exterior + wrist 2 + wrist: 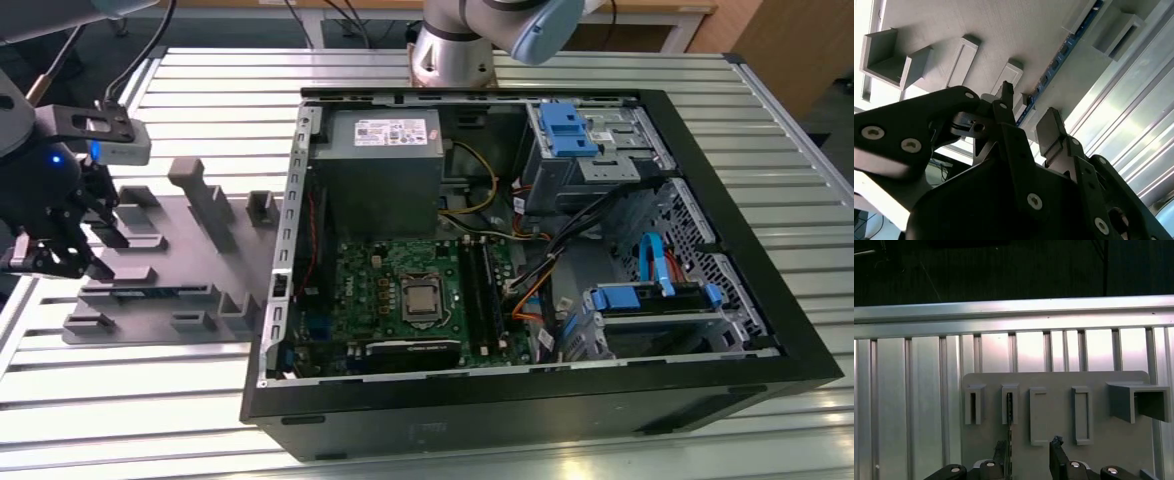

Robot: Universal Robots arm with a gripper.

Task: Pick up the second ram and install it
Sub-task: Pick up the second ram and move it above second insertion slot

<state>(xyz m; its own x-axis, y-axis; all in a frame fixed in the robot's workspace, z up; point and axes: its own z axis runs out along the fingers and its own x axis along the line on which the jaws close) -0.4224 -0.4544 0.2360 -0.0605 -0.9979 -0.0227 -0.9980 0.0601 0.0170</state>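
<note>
The second ram (160, 292) is a thin dark blue-green stick standing on edge in a slot of the grey tray (160, 225), on the exterior view's left. My black gripper (67, 262) hovers over the tray's left end. In the second wrist view the ram (1058, 62) runs across the tray (1004, 30), its near end reaching in between the spread fingers of the gripper (1028, 112). In the first wrist view the ram (1009, 420) shows edge-on, close to one finger (1001, 452) and apart from the other. The gripper (1029, 447) is open.
An open black computer case (534, 400) lies on the slatted metal table (134, 400), with the green motherboard (387, 290) inside, a grey power supply (380, 150) and blue drive brackets (574, 130). Upright grey blocks (214, 215) rise from the tray. The arm's base (454, 50) stands behind the case.
</note>
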